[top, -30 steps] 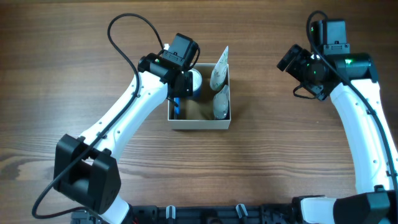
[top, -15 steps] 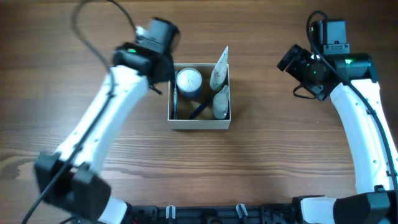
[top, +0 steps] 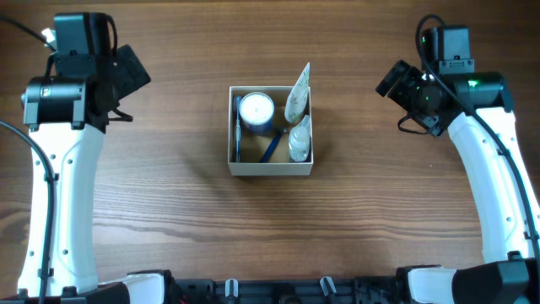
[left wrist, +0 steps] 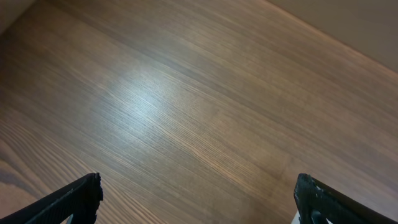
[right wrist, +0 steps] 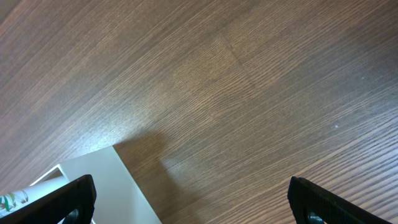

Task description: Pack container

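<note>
The container (top: 270, 170), a square white-walled box with a brown inside, stands at the table's middle. It holds a round white-lidded jar (top: 256, 110), a blue stick-like item (top: 270, 150), a clear bottle (top: 299, 140) and a printed sachet (top: 297, 95) leaning on its right wall. My left gripper (top: 133, 74) hangs far to the upper left, open and empty; in the left wrist view the gripper (left wrist: 198, 199) frames only bare wood. My right gripper (top: 391, 80) is open to the right of the box. In the right wrist view the gripper (right wrist: 193, 196) sits beside the container's white wall (right wrist: 102, 180).
Brown wooden table (top: 169, 211) all around the box. Both white arms stand along the left and right sides of the table. A dark mounting rail (top: 270, 289) runs along the front edge.
My left gripper opened over the box, leaving a dark blue stick-like item inside, and swung away to the upper left. The right arm has stayed still.
</note>
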Robot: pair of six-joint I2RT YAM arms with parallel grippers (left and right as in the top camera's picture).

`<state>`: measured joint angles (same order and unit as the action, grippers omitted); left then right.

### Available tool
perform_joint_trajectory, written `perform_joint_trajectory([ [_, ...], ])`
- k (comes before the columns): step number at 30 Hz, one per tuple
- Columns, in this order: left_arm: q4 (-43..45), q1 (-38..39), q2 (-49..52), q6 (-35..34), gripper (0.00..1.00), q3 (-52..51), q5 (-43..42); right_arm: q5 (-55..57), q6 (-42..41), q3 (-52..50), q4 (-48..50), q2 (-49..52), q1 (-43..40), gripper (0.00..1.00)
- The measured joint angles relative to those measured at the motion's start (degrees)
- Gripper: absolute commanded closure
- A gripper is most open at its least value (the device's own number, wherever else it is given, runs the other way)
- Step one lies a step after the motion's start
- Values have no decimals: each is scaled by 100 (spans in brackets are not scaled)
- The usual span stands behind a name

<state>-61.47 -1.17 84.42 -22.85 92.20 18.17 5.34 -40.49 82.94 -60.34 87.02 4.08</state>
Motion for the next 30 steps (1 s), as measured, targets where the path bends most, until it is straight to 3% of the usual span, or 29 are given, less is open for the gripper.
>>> perform_joint_trajectory([
  [17, 13, -20, 0, 0, 0, 0, 0, 101, 28, -4, -33, -225, 0, 0],
  [21, 13, -20, 0, 0, 0, 2, 0, 505, 352, -129, 188, -1163, 7, 0],
  [25, 13, -20, 0, 0, 0, 2, 0, 704, 1311, -468, 678, -2328, 4, 0],
  [30, 17, -20, 0, 0, 0, 0, 0, 688, 2481, -1611, 1019, -3709, 7, 0],
])
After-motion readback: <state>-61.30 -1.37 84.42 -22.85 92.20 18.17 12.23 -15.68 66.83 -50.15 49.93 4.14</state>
